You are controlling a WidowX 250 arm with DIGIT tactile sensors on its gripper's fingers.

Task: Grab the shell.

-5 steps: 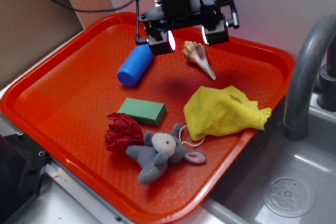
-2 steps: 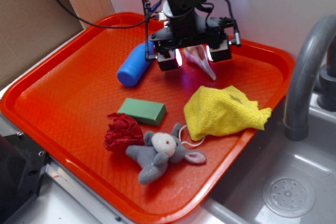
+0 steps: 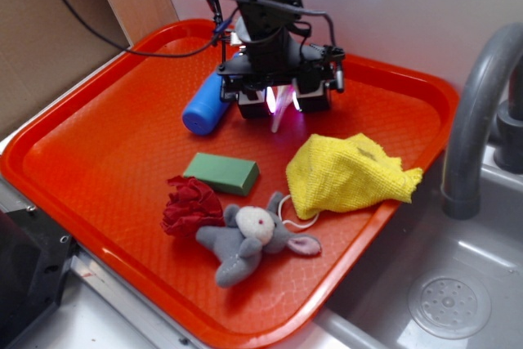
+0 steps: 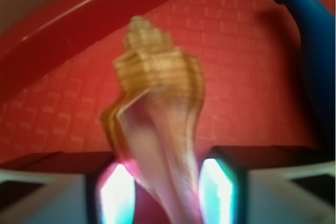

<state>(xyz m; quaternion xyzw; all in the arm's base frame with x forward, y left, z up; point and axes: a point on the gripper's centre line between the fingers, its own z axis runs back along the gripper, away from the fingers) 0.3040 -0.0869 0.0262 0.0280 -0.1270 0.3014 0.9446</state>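
Note:
The shell [image 4: 157, 93], tan and cream with a knobby wide end, fills the middle of the wrist view, its pale taper running down between the two glowing pads [image 4: 116, 195]. My gripper [image 4: 167, 192] is closed in on it from both sides. In the exterior view the gripper [image 3: 283, 101] is low over the back of the orange tray [image 3: 98, 145]. Only the shell's pale point [image 3: 279, 114] sticks out below the fingers. The rest of the shell is hidden by the gripper body.
A blue bottle [image 3: 204, 108] lies just right of the gripper, close beside it in the wrist view [image 4: 315, 51]. A green block [image 3: 222, 173], red cloth [image 3: 190, 206], grey plush [image 3: 249, 234] and yellow cloth [image 3: 347, 173] lie nearer. A faucet [image 3: 474, 120] and sink [image 3: 441, 300] are at right in the exterior view.
The gripper has come down and forward over the shell, and its fingers have narrowed around it. The shell's point now angles differently. Nothing else on the tray moved.

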